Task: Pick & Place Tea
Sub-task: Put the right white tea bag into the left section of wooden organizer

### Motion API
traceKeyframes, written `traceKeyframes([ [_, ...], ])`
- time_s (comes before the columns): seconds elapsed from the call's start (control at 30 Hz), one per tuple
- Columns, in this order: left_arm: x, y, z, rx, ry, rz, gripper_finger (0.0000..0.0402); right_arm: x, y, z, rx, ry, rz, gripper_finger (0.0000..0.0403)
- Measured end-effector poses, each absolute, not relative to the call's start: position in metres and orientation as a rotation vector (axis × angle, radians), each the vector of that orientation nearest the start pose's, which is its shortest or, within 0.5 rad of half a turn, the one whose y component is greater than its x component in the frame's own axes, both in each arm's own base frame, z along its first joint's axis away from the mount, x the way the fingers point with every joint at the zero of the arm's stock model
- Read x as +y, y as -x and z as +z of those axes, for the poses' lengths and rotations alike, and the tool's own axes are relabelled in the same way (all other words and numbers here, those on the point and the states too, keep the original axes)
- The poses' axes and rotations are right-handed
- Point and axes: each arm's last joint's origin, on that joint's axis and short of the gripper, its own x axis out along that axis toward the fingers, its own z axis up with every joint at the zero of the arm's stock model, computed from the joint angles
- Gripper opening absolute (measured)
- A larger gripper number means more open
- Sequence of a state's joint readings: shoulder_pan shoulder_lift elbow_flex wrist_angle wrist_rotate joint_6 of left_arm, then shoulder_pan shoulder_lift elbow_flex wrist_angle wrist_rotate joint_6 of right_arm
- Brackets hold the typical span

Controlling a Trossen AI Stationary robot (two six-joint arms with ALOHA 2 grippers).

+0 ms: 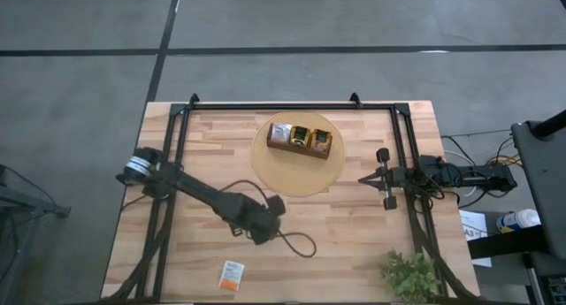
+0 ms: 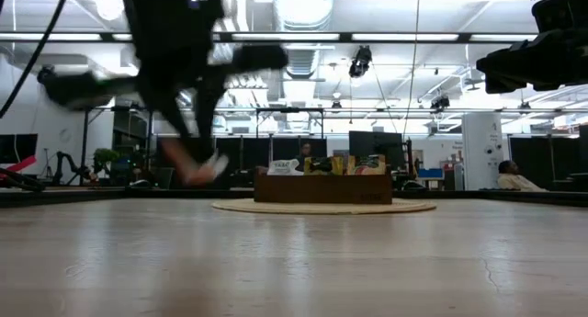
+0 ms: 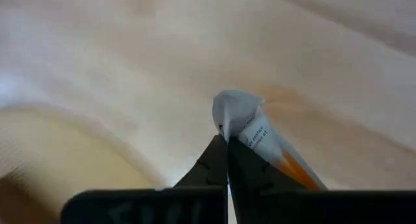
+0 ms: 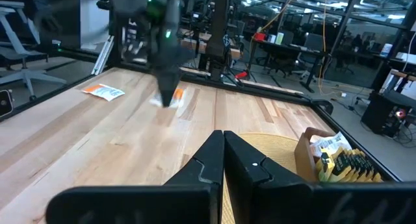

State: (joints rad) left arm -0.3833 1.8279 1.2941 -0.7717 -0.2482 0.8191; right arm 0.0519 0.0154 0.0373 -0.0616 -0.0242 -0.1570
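My left gripper [image 3: 227, 143] hangs over the table's near middle [image 1: 262, 227], pointing steeply down, shut on a white-and-orange tea packet [image 3: 250, 126]. The right wrist view also shows this packet [image 4: 170, 97] below the blurred left arm. A second white-and-orange tea packet [image 1: 232, 276] lies flat near the table's front edge. More tea packets stand in the brown wooden tray [image 1: 301, 139], which sits on a round mat. My right gripper [image 4: 224, 146] waits shut and level at the right edge [image 1: 385, 177]. My left gripper pinches the tea packet between its two fingertips, coming from above and slanting down. The packet's white end [image 3: 237, 110] sticks out past the fingertips, bent and crumpled. Its orange-striped part [image 3: 292, 165] runs back beside one finger. The packet [image 2: 197, 170] hangs clear of the table.
The round tan mat [image 1: 296, 174] under the tray takes the far middle. A black cable loop [image 1: 301, 245] hangs by the left arm. A green plant [image 1: 409, 274] stands at the front right corner. Black frame rails [image 1: 177, 146] run along both sides.
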Motion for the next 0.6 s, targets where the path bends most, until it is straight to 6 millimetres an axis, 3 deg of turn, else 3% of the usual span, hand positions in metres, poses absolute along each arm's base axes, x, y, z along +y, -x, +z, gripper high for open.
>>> traceKeyframes([
  [0.3,-0.085,-0.324,0.263,1.008,-1.087,-0.149,0.0,0.006,-0.096,0.169,0.034,0.157,0.079,0.0009],
  [0.6,-0.038,-0.321,0.307,0.854,-0.941,0.232,0.0,0.006,-0.096,0.169,0.034,0.157,0.078,0.0009],
])
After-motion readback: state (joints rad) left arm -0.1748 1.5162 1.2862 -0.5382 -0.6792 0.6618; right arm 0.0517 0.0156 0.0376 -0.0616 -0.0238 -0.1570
